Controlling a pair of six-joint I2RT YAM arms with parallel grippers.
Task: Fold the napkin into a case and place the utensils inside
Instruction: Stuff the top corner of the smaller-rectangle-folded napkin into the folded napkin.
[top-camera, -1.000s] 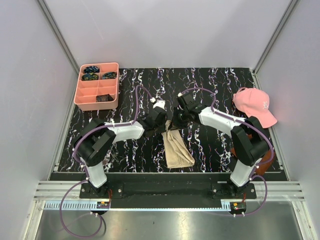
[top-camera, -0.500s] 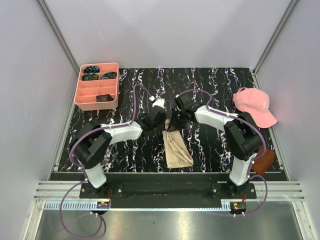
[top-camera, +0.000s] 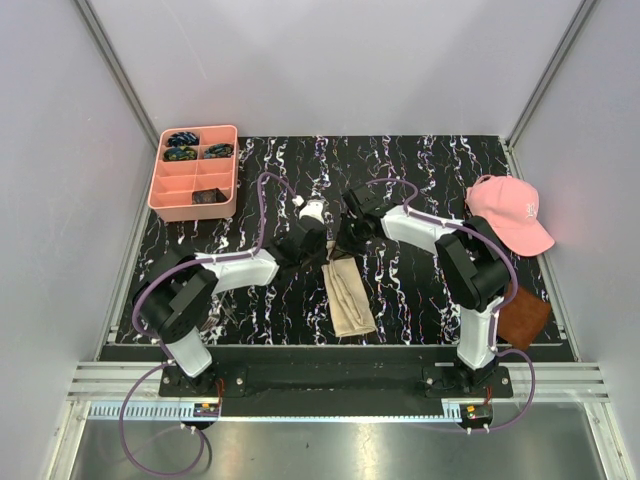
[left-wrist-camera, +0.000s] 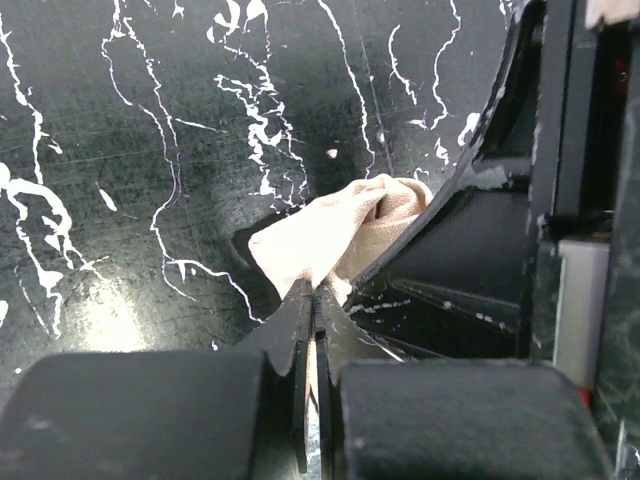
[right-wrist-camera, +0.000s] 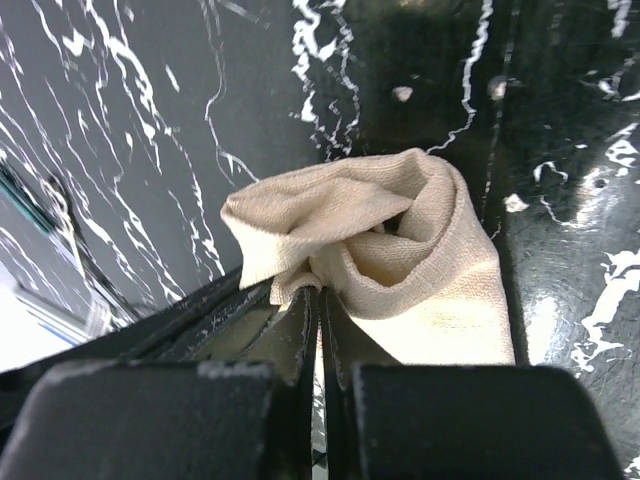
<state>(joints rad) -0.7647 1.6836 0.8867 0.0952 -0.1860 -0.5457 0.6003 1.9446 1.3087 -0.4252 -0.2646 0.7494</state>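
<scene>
**Item 1, napkin (top-camera: 347, 295).** A beige-tan cloth, folded to a narrow strip, is laid on the desk (top-camera: 420, 180) to the right of the pink tray (top-camera: 172, 205) and nearer the arm bases than it.
- Its far end is bunched and lifted.
- Against the view 1 second ago, the strip is seen narrower. The flared near-right edge has been drawn in, and the far end has been carried toward the tray side.
- Judged meaning: the fold is being pulled straight and tightened, and the case is not yet finished.

**Item 2, utensils.** They cannot be made out with certainty in any view. None is seen inside the cloth, so that step is judged undone.

**Item 3, left hand (left-wrist-camera: 313, 292).** The fingers are pressed together with a corner of the napkin pinched between them, right of the tray.

**Item 4, right hand (right-wrist-camera: 318, 297).** It is likewise clamped tight on a rolled corner of the same cloth, just beyond the left hand from the tray.

**Item 5, brown square (top-camera: 525, 318).** It lies far right of the tray at the near edge. It was partly covered by the right arm 1 second ago and is now exposed.

**Item 6, pink cap (top-camera: 508, 212).** It lies far right of the tray. A small pale mark is borne on its front, too small to be read.

**Item 7, tray contents.** Small dark blue-green items (top-camera: 183, 140) are held in the far compartments.

No other writing or brand is legible.
</scene>
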